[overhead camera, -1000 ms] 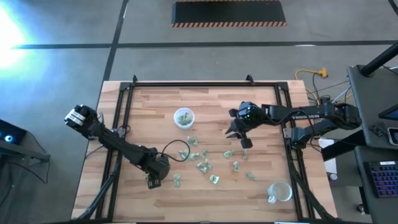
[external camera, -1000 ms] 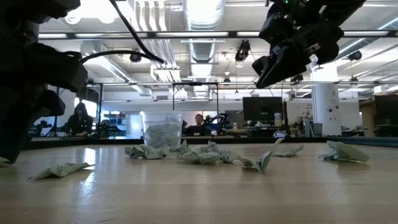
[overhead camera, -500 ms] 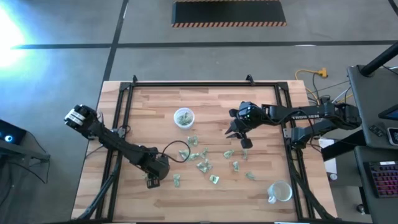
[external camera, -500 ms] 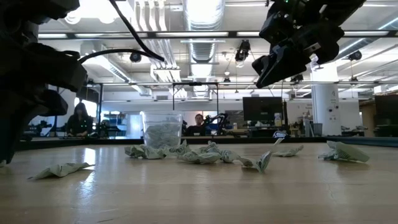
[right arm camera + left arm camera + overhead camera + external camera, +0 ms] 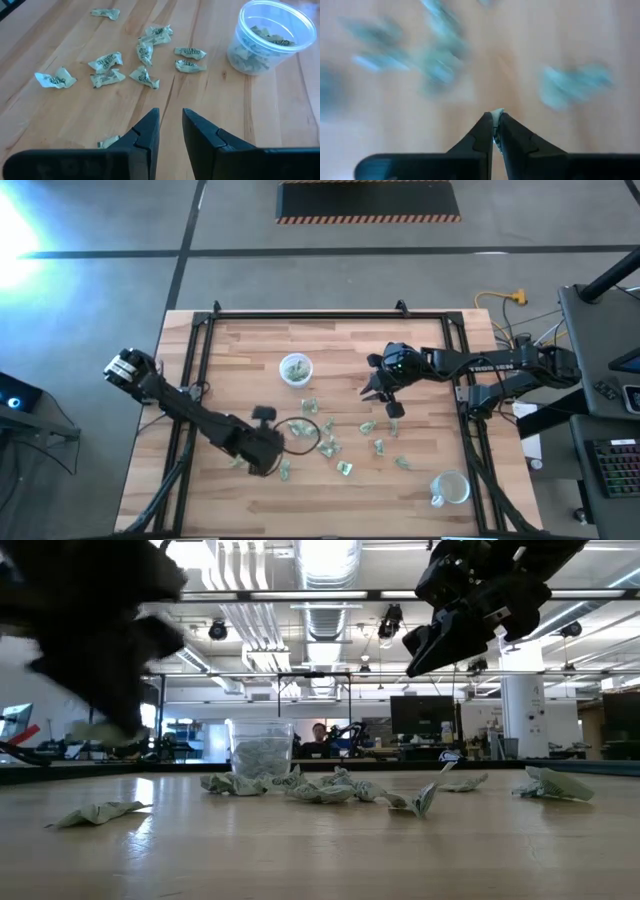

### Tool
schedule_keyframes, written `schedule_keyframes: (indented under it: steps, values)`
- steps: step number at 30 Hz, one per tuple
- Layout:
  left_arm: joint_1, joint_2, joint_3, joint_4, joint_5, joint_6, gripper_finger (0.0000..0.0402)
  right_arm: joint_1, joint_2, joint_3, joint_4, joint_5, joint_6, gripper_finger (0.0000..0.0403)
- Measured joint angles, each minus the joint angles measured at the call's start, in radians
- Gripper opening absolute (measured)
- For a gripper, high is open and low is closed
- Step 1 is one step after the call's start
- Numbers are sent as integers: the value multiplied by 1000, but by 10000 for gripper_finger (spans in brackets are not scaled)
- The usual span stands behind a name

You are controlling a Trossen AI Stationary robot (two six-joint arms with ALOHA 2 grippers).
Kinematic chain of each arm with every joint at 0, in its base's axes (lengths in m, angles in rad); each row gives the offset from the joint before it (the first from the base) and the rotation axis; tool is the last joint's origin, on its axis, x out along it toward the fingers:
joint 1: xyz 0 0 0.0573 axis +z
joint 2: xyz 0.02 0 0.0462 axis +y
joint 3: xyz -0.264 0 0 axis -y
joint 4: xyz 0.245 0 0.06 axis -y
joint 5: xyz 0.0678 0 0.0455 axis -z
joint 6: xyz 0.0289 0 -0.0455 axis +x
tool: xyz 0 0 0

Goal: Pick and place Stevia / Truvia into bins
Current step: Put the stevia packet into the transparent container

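The left pincer (image 5: 494, 131) is closed on 1 small pale green and white paper sachet (image 5: 496, 120), whose edge pokes out between the tips, held clear above the wooden desk (image 5: 240, 350). More crumpled sachets (image 5: 328, 446) lie loose just ahead of it. The round translucent plastic cup (image 5: 295, 368) beyond them holds several sachets. The right pincer (image 5: 171, 126) hangs above the desk with a narrow gap between its tips, gripping nothing. A 2nd cup (image 5: 450, 488) stands well away from it.
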Motion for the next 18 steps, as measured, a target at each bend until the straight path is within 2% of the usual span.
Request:
schedule_keyframes:
  steps: [5,8,13,18]
  values:
    - [32,-1,60,7,-393,161,11,0,0,0,2,0,-1,68]
    - [75,-3,64,64,-520,283,11,0,0,-1,4,0,-2,69]
    - [208,-22,51,156,-525,466,11,0,0,-5,10,0,-2,75]
    - [375,-42,48,157,-427,547,11,0,0,-6,12,0,-2,77]
